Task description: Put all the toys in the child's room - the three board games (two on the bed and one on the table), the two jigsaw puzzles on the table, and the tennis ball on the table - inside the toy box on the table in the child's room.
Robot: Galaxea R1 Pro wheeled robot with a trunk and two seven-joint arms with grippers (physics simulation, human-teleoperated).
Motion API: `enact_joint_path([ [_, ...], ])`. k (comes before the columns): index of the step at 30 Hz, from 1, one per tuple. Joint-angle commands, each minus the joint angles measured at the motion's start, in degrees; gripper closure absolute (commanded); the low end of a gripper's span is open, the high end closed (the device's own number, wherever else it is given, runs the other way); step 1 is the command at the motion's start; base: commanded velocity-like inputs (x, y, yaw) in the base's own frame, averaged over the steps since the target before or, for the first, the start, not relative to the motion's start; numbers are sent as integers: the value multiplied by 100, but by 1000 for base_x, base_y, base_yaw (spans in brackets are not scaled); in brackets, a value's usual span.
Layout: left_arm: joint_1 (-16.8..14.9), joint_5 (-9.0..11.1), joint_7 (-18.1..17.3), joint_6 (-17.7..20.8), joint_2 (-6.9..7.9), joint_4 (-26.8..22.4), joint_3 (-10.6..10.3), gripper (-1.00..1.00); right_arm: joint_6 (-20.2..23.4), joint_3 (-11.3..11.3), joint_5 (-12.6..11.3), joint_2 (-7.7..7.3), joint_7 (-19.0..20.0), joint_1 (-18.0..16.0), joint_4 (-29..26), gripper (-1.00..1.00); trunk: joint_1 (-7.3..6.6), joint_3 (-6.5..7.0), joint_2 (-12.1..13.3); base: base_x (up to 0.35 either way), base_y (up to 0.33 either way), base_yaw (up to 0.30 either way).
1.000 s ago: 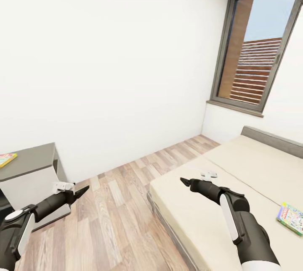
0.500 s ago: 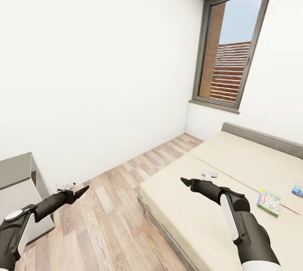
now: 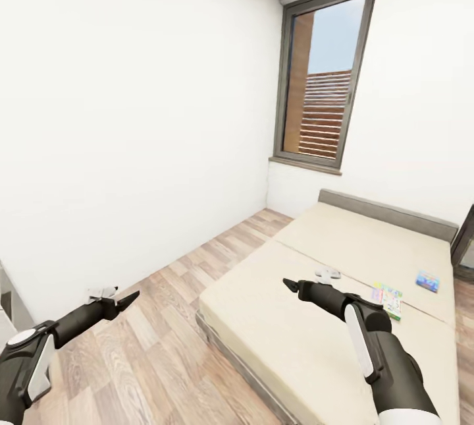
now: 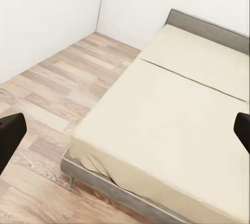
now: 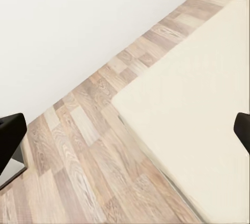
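Left gripper (image 3: pixel 126 300) at 8 o'clock and right gripper (image 3: pixel 288 284) at 5 o'clock: jaws spread, empty. Beige bed (image 3: pixel 316 319) beyond. White-green board game (image 3: pixel 390 298) lies flat at 4 o'clock; small blue board game (image 3: pixel 428 280) farther.

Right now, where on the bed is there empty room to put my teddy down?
Most of the bed is bare: the near half by the floor edge, and the part beside the headboard. The only busy spot is where two board games lie.
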Motion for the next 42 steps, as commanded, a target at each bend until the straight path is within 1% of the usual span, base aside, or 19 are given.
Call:
enact_joint_path([
  [1, 0, 25, -26, 56, 0, -2, 10, -100, 44, -15, -53, 4, -2, -4, 1, -100, 2, 1, -4, 1, 1, -277],
  [42, 0, 8, -17, 56, 0, -2, 3, -100, 44, -32, -61, -35, -2, -4, 8, -100, 2, 169, -4, 0, 0, -276],
])
